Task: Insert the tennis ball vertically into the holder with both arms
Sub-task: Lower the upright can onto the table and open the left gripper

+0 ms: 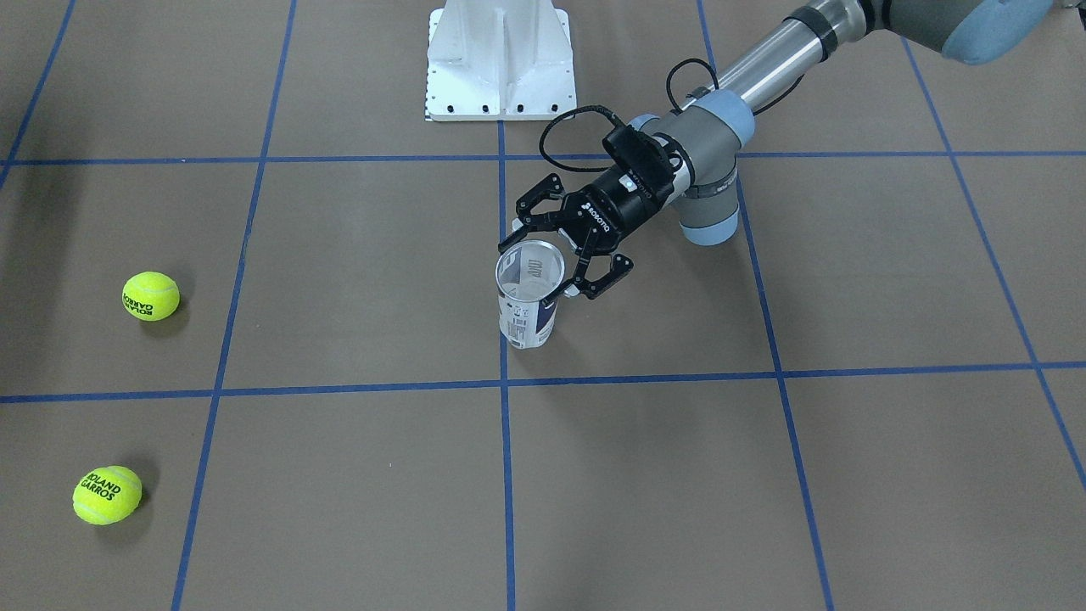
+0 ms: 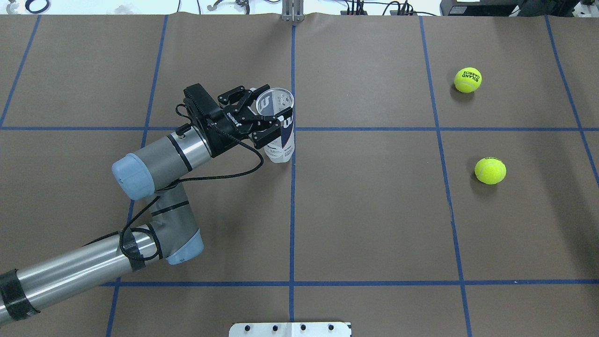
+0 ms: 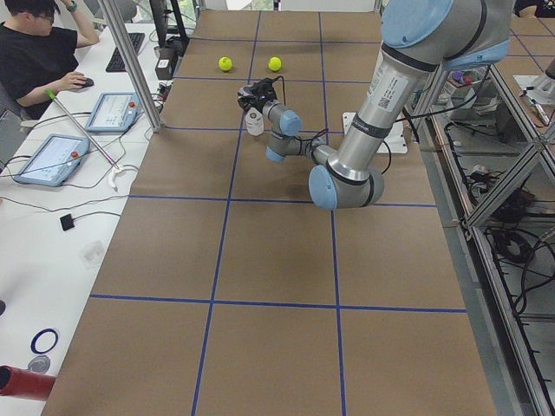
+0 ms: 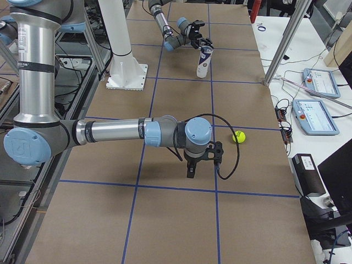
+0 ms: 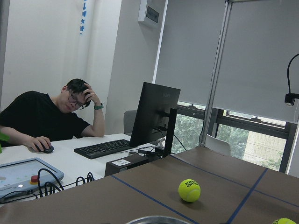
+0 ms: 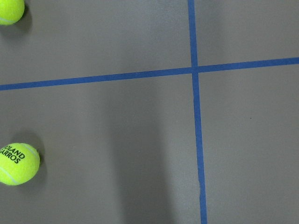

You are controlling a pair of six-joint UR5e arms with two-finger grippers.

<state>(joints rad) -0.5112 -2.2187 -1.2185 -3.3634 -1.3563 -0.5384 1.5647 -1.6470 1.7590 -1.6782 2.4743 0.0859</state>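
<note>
Your left gripper [image 1: 545, 266] straddles the upright holder [image 1: 528, 322] wide (grip unclear; right gripper [image 4: 202, 166] unreadable too); both tennis balls [image 1: 151, 295] [image 1: 107, 495] lie uninserted.

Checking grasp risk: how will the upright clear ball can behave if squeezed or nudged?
The holder looks empty and tall, so it is probably light and apt to tip. Its clear plastic wall may flex where the left pincer straddles it.
</note>
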